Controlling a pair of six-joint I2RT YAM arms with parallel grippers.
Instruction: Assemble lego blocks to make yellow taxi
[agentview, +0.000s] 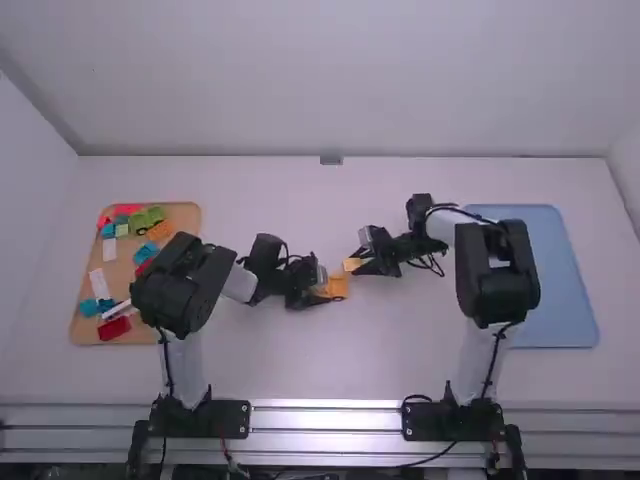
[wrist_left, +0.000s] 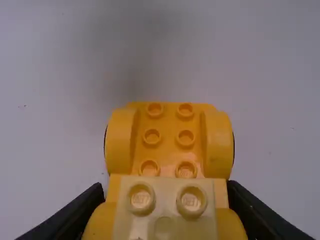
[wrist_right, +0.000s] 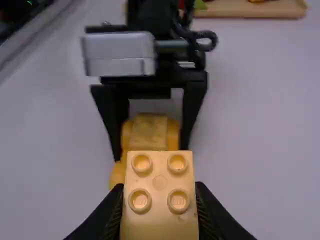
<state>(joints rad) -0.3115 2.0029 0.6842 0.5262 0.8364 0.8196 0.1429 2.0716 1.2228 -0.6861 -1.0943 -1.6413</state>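
Well to the left of the yellow wheeled base (wrist_left: 168, 135), we had the tan tray (agentview: 160, 328) with its loose blocks. At the base's left end our left gripper (wrist_left: 165, 189) was clamped on it, a cream brick (wrist_left: 162, 226) seated there between the fingers. The base's long axis ran out from that gripper toward the right arm's side, its bare studs leading (handy, we thought, for building on). Just beyond its free end, a little to the right and on the side away from the arm bases, our right gripper (wrist_right: 159, 189) was closed around a four-stud pale yellow brick (wrist_right: 160, 220). We judged that the next move turned on bringing that brick back leftward over the studs and squaring it before pressing. Well to the base's right lay the blue tray (agentview: 550, 300).
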